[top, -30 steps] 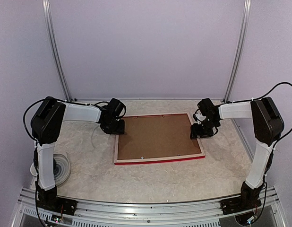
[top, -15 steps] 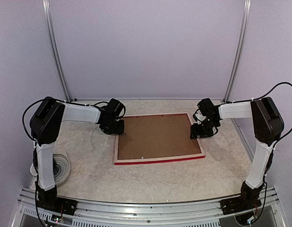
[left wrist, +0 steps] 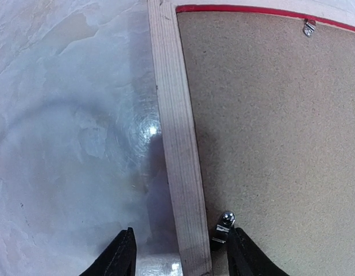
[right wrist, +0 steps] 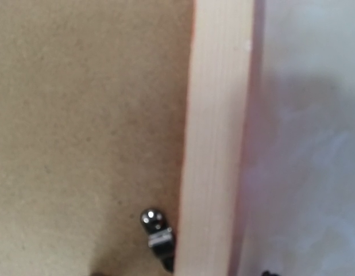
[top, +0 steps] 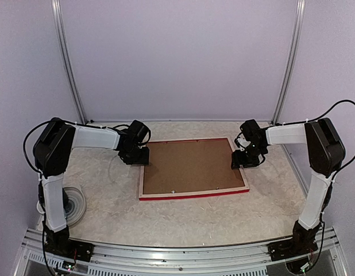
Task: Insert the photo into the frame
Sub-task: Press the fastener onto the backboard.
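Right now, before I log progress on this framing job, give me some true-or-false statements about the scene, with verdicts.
1. The frame lies with its back up. True.
2. The photo lies beside the frame. False: no photo shows; a brown backing board fills the frame.
3. The left end effector straddles the frame's left rail. True.
4. The right end effector is over the frame's near rail. False: it is at the right rail.

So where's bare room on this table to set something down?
Widest: the table in front, between the frame and the arm bases. A narrower strip lies behind it, by the back wall. Crowded: the frame's sides, where the left gripper and right gripper are, and the near-left corner with a round object.
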Motion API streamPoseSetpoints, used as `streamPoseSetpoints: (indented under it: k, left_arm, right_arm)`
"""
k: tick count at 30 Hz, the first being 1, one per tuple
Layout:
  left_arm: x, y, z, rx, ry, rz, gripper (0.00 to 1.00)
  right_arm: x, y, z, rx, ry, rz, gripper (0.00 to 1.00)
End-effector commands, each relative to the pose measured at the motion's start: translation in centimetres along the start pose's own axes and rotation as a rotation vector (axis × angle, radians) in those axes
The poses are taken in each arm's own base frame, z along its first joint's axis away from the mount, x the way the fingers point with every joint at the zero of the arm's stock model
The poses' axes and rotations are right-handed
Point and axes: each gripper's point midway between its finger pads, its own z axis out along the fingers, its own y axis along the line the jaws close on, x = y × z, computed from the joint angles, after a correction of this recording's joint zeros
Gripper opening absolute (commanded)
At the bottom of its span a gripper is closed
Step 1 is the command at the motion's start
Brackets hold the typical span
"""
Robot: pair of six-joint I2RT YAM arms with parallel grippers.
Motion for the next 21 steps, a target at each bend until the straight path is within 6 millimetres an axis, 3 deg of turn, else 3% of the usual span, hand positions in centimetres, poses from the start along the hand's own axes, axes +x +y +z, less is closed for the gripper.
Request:
streamPoseSetpoints:
  k: [1, 9, 21]
  left_arm:
    - [1.9, 1.2, -0.3, -0.035, 0.058, 0.018, 0.52]
    - [2.1, 1.6, 0.1, -0.040, 0.061, 0.011, 0.42]
    - [1.9, 1.8, 1.4, -0.051, 0.046, -0.031, 0.36]
  right_arm:
    - [-0.1, 0.3, -0.4, -0.002, -0.010, -0.003, 0.61]
    - [0.0, 0.3, -0.3, -0.002, -0.007, -0.002, 0.61]
    - [0.3, 0.2, -0.1, -0.002, 0.001, -0.003, 0.61]
